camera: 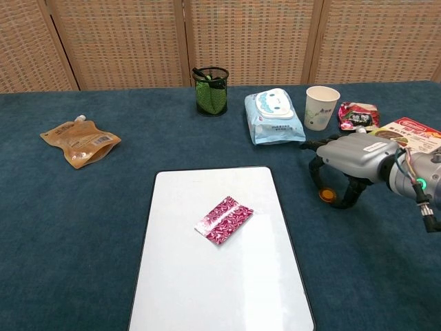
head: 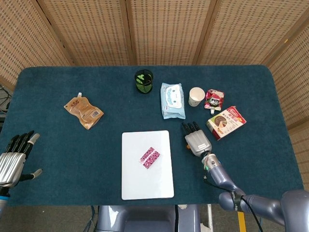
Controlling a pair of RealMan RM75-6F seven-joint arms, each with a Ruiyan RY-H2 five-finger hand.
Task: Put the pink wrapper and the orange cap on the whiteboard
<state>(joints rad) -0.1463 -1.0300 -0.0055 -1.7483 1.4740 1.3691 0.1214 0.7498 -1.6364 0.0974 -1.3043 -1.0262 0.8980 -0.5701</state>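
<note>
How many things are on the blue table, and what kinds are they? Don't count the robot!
Packets and pouches: 5, namely pink wrapper, brown pouch, wipes pack, red pouch, snack box
Cups and holders: 2, namely paper cup, black mesh cup
Boards: 1, whiteboard
Caps: 1, orange cap
Total: 9
</note>
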